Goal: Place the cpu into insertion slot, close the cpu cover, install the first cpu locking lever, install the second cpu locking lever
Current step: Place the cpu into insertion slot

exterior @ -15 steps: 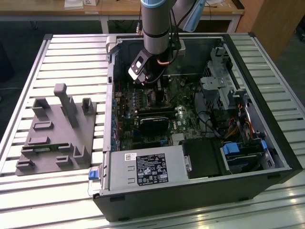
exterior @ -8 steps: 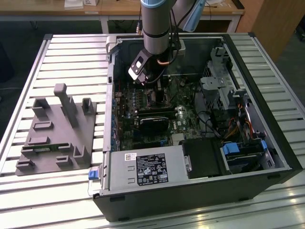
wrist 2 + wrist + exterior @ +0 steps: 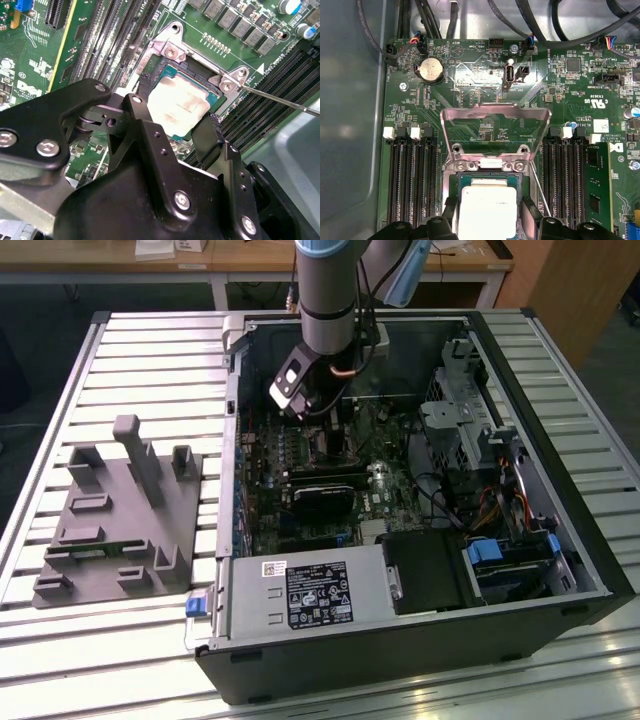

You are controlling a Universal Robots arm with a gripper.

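Fingers of the gripper (image 3: 489,212) are clamped on the cpu (image 3: 177,102), sitting in the insertion slot (image 3: 451,187) right below; the cpu cover (image 3: 495,112) stands open just beyond.

My worktop (image 3: 150,360) is a slatted metal surface. An open computer case (image 3: 400,655) lies on its side on it, toward the exterior view's right. Near the case, on the exterior view's left, sits a grey moulded fixture (image 3: 110,540) with upright posts.

Dull grey metal cpu (image 3: 487,212), shiny silver metal cpu cover (image 3: 495,111)
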